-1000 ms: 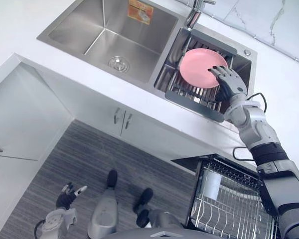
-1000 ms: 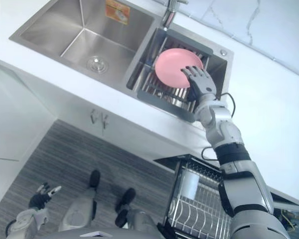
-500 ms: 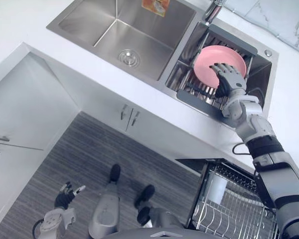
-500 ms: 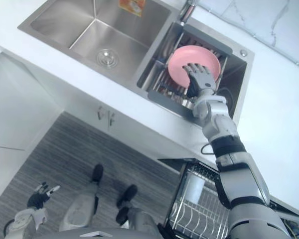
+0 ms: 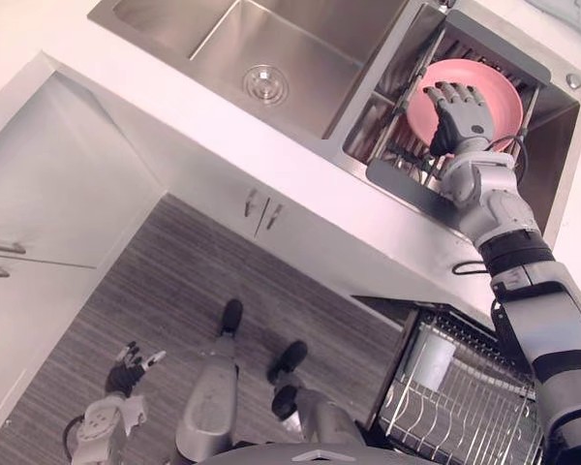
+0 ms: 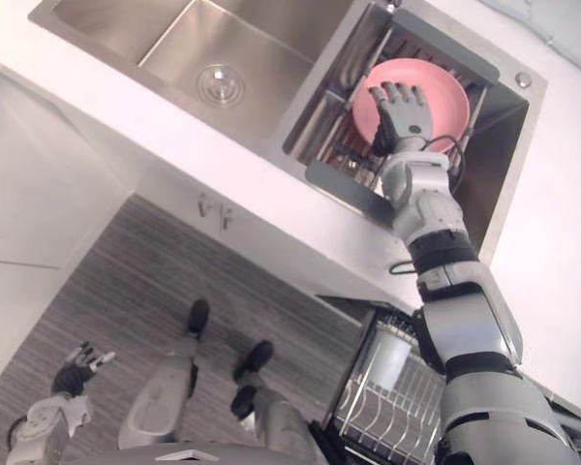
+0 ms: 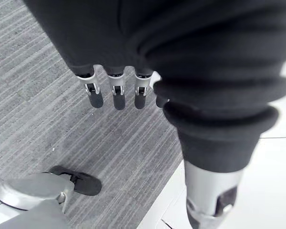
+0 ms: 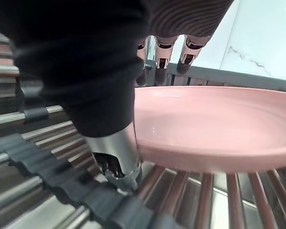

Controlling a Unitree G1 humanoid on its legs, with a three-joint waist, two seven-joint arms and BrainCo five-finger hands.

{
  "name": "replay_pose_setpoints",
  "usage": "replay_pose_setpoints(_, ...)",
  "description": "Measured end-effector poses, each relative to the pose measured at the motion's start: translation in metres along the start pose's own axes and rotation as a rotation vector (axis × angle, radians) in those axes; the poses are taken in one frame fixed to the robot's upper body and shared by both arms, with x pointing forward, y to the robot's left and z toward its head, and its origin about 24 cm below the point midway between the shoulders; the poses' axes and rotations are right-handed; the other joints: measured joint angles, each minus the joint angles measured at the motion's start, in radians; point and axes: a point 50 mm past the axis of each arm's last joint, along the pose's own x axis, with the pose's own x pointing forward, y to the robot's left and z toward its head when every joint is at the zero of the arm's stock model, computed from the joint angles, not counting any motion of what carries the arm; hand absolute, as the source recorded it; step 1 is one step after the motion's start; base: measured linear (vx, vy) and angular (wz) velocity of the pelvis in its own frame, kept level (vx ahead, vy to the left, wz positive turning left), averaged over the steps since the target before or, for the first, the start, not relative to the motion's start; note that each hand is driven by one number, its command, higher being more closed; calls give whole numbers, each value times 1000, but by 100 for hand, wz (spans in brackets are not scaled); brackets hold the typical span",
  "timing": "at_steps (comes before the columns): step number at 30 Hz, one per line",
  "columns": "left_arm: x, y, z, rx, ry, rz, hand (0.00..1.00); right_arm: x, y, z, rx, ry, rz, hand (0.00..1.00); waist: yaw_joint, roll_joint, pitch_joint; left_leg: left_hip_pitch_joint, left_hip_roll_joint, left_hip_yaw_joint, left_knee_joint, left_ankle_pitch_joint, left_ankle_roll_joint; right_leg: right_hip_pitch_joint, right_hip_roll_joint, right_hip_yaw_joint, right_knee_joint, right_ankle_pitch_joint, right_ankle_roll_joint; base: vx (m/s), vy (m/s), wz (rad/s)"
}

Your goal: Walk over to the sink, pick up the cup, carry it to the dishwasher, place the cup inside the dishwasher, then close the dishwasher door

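Right hand (image 5: 462, 114) of the humanoid reaches into the sink's (image 5: 300, 48) side compartment, fingers (image 8: 159, 47) straight and slightly spread across the face of a pink plate (image 5: 504, 97), thumb down by the near rim; nothing is gripped. No cup can be made out at the sink: the plate is what lies under the hand, resting tilted on the metal bars of a dark-framed drain rack (image 5: 404, 181) set in that compartment. Left hand (image 5: 128, 368) hangs low beside the robot over the grey striped floor (image 5: 155, 281), fingers loose and apart, holding nothing. At lower right, the dishwasher's wire rack (image 5: 465, 412) stands pulled out beneath the white counter (image 5: 223, 136).
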Motion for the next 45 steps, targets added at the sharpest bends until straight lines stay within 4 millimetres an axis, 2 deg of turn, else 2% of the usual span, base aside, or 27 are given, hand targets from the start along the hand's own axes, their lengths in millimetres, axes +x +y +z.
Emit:
replay_pose_setpoints(5,1,-4,2,8,-7,-24,0,0,-1,-1,-47,2,-26,100,-1,13,8,-3,1,0,-6,-5,-8,-4,0,0,3,0,0,6,2,0)
replay_pose_setpoints(12,1,-2,5,14,-29,-15,0,0,-6,-4,-103,29,-101,100,0,16,13,-7,4,25,-6,-4,-8,-12,-1,12,4,6,-4,10,13,-4)
replay_pose_setpoints(15,1,-2,6,14,-38,-13,0,0,-14,-2,-22,37,-198,100,-8,24,18,-5,4,29,-6,-4,-8,-14,-3,20,4,11,-3,39,11,-7)
replay_pose_setpoints(18,1,-2,10,15,-61,1,0,-1,-18,-10,144,96,-262,100,-12,29,22,-4,4,35,-5,-1,-6,-14,-3,22,4,12,-3,34,9,-1)
replay_pose_setpoints(20,1,-5,12,16,-77,-5,0,-1,-20,-13,156,99,-277,100,-11,35,25,-4,3,34,-5,0,-5,-14,-3,21,6,12,-3,13,4,2)
replay_pose_setpoints(24,1,-9,15,-10,-106,0,0,0,-32,-22,180,98,-324,100,-12,62,42,-4,2,33,-6,1,-2,-15,-8,17,14,15,0,3,15,3)
replay_pose_setpoints(30,0,-12,12,-21,-106,-3,0,4,-47,-22,196,71,-365,100,-25,91,58,-8,2,56,-6,1,-2,-26,-20,18,32,16,3,4,4,-1)
replay_pose_setpoints(34,0,-12,12,-24,-110,6,0,4,-53,-24,298,64,-383,100,-31,95,60,-17,1,57,-6,5,-4,-38,-22,19,38,17,5,43,3,0)
replay_pose_setpoints(37,0,-17,11,-40,-113,14,0,5,-59,-26,388,51,-410,100,-37,110,68,-16,1,56,-6,13,-6,-39,-23,18,43,17,4,45,-7,1)
replay_pose_setpoints(39,-1,-21,10,-46,-114,7,0,4,-67,-26,449,40,-473,100,-42,120,74,-16,2,55,-6,17,-6,-39,-23,18,47,17,4,18,-3,0)
replay_pose_setpoints(40,0,-26,10,-48,-118,-5,0,0,-81,-35,546,104,-637,100,-41,132,81,-15,2,55,-6,19,-7,-40,-23,17,49,17,4,6,-8,3)
replay_pose_setpoints(41,0,-36,11,-60,-129,-29,0,-6,-124,-64,748,281,-973,100,-37,169,99,-17,1,55,-6,25,-6,-44,-28,15,58,18,4,0,0,0)
replay_pose_setpoints(43,-2,-38,6,-69,-118,-24,0,-15,-162,-86,909,399,-1226,100,-35,195,103,-20,1,57,-6,29,-7,-48,-29,16,59,21,1,13,-3,-2)
replay_pose_setpoints(45,-3,-35,3,-66,-108,-3,0,-20,-168,-94,971,450,-1307,100,-38,196,103,-11,3,59,-4,30,-5,-40,-27,17,61,19,1,67,-33,-2)
